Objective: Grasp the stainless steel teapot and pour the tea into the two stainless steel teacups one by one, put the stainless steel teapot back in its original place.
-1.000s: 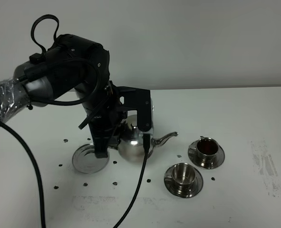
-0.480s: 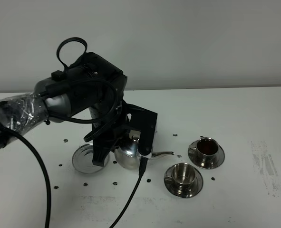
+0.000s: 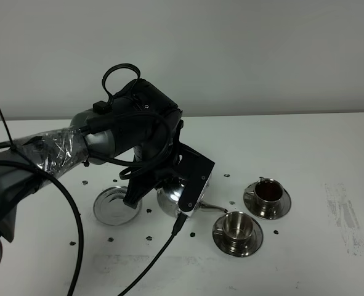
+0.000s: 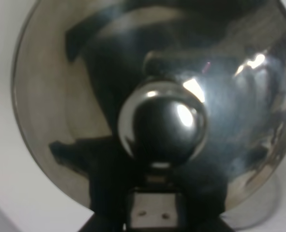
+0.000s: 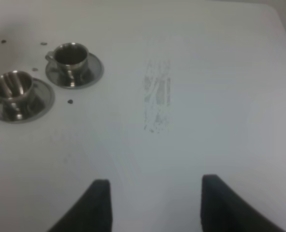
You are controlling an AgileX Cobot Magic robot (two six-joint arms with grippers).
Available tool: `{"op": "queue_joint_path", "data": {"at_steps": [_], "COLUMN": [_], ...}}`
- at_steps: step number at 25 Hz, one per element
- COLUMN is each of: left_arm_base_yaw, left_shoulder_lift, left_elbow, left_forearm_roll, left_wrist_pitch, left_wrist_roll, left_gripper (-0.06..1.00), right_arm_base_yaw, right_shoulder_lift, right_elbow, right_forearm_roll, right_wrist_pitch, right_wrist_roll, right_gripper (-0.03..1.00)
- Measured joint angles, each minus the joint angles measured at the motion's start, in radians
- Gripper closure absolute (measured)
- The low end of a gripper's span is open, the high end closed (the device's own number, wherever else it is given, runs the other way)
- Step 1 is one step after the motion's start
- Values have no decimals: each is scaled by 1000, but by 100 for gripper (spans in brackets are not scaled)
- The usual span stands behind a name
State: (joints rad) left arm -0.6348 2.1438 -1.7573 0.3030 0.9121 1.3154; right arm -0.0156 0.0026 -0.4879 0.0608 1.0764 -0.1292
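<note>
Stainless steel teapot [image 3: 169, 200] tilted above the counter [image 3: 329, 154]; wide bare stretch on its right side.
Left hand [image 3: 167, 179] clamped on it, spout [image 3: 214, 207] at the near teacup [image 3: 237, 227]; right hand [image 5: 155, 203] spread, empty.

place: robot test lab with a tabletop rig, not a home or kitchen
surface: plain white surface [image 3: 305, 142] with a grey scuffed patch [image 3: 345, 216] and small dark marker dots [image 3: 111, 239]
backdrop: blank pale wall [image 3: 262, 55]
machine: black robot arm [image 3: 141, 120], one link wrapped in clear film [image 3: 49, 151], loose black cable [image 3: 80, 240] trailing across the surface
props: stainless steel teapot [image 3: 169, 200], two teacups [image 3: 237, 226] [image 3: 268, 191] on saucers and a trivet disc [image 3: 117, 205], set among the dots
</note>
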Motion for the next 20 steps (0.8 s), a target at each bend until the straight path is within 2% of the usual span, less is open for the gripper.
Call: {"op": "queue_joint_path", "data": {"at_steps": [12, 20], "left_arm_base_yaw": [-3, -29], "left_shoulder_lift": [0, 21], "left_elbow": [0, 0], "left_forearm_roll": [5, 104], "left_wrist_pitch": [-106, -87], "left_wrist_roll": [5, 9], "left_gripper": [69, 69], "right_arm_base_yaw": [0, 0], "right_shoulder_lift": [0, 0], "right_elbow": [0, 0], "right_forearm_roll": [0, 0], "right_wrist_pitch": [0, 0], "right_wrist_roll": [0, 0], "right_gripper": [53, 53]}}
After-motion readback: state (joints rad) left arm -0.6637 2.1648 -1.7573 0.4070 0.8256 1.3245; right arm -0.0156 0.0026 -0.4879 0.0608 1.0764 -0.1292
